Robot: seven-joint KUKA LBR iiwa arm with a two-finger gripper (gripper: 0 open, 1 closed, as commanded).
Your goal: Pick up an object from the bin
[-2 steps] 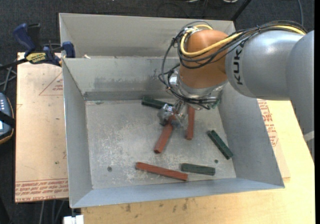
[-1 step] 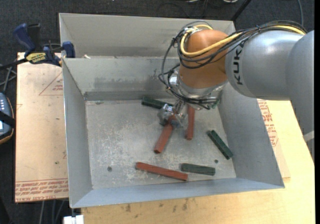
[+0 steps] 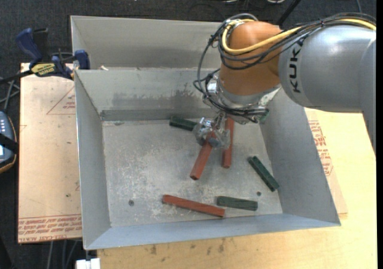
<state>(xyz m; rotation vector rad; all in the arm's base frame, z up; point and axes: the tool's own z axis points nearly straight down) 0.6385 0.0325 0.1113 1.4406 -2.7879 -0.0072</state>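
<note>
My gripper (image 3: 210, 134) hangs low over the middle of the bin, just under the orange wrist cover. Its metal fingers sit at the upper end of a red-brown stick (image 3: 200, 163) that slants down to the left. A second red-brown stick (image 3: 227, 149) stands close on the right of the fingers, running almost straight down. A dark green stick (image 3: 181, 123) lies just to the left, near the back wall. Whether a stick is pinched between the fingers is hidden.
A long red-brown stick (image 3: 192, 205) and a dark green stick (image 3: 237, 203) lie near the front wall. Another dark green stick (image 3: 263, 173) rests against the right slope. The arm reaches in from the upper right.
</note>
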